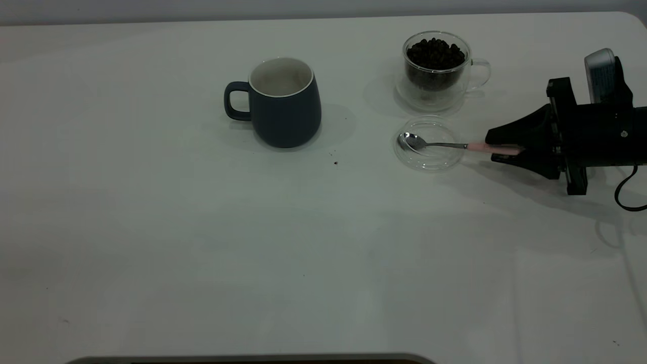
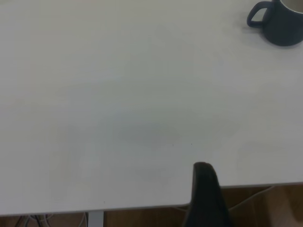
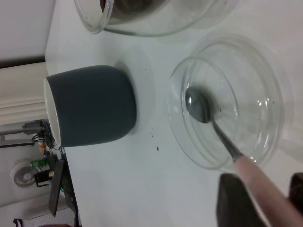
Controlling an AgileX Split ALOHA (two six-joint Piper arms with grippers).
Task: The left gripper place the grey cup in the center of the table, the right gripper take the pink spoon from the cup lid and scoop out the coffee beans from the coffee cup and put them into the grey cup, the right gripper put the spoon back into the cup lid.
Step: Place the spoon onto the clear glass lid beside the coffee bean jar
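Note:
The grey cup (image 1: 285, 108) stands upright near the middle of the table (image 1: 202, 227), its handle toward the left; it also shows in the left wrist view (image 2: 284, 23) and the right wrist view (image 3: 90, 106). The coffee cup (image 1: 437, 71) at the back right is full of coffee beans (image 1: 435, 53). In front of it lies the cup lid (image 1: 434, 162), with the pink spoon (image 1: 440, 145) resting bowl-down in it. My right gripper (image 1: 490, 147) is open, straddling the pink handle (image 3: 262, 177). My left gripper (image 2: 204, 179) sits off the table's edge, far from the cup.
A few dark specks (image 1: 335, 163) lie on the table between the grey cup and the lid. The right arm's black cable (image 1: 627, 194) trails at the right edge. The table's left and front parts are plain white surface.

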